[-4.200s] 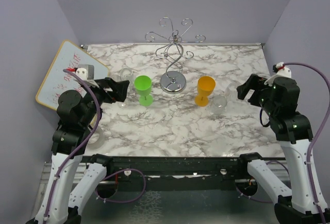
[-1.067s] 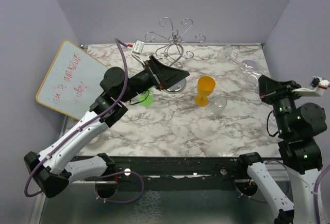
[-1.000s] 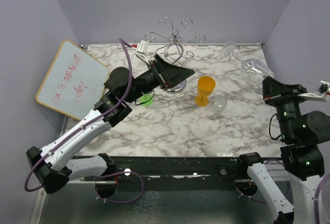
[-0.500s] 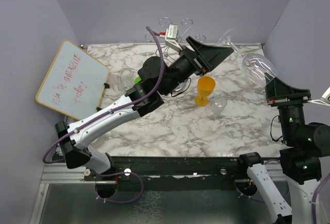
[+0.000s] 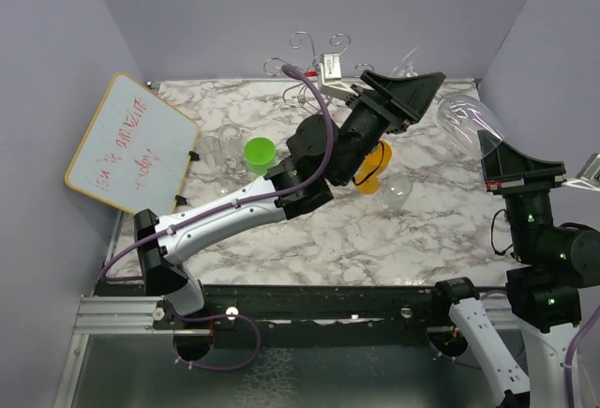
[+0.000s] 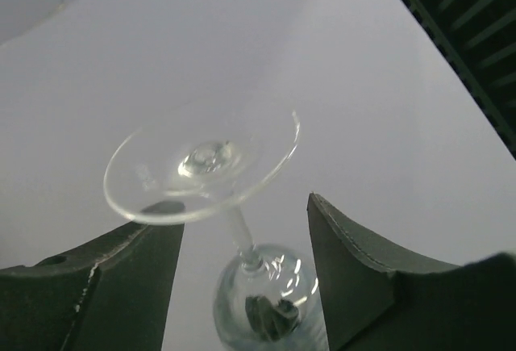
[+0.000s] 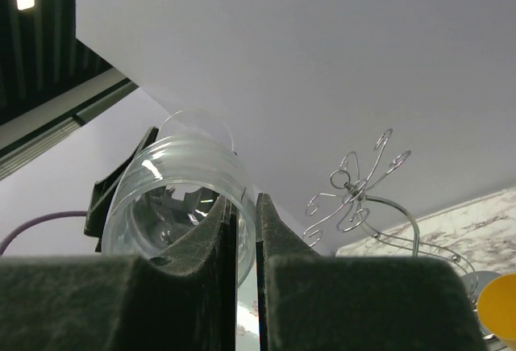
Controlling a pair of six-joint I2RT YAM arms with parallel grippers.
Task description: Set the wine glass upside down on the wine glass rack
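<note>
1. Looking back about four seconds, both hands were held up over the left and right sides of the desk [image 5: 375, 239]. Since then the right hand [image 5: 484, 141] had gone up, clenched on the bowl rim of the clear wine glass [image 5: 464, 115].
2. The left arm had swung from the left side right across to the far right. In the last half second its hand [image 5: 427, 98] closed in on the glass's foot.
3. That left hand was spread wide, not gripping. In its wrist view the stem ran between the two fingers, with the foot just past them and nothing touching, as far as I could tell.
4. The glass hung tilted in the air over the far right of the desk. It was off to the right of the wine glass rack [image 7: 353, 198], not on it yet.
5. My read: this was a handover setup, so the left hand could take the stem and flip the glass. Hanging was still all to do.
6. Head count:
   - one rack
   - one clear glass in the air
   - at least three clear glasses I could make out on the desk, one beside the orange cup [image 5: 398, 186] and the rest near the whiteboard [image 5: 223, 150]
   - one green cup [image 5: 260, 153]
   - one orange cup [image 5: 378, 159]
   - one whiteboard [image 5: 127, 141]
</note>
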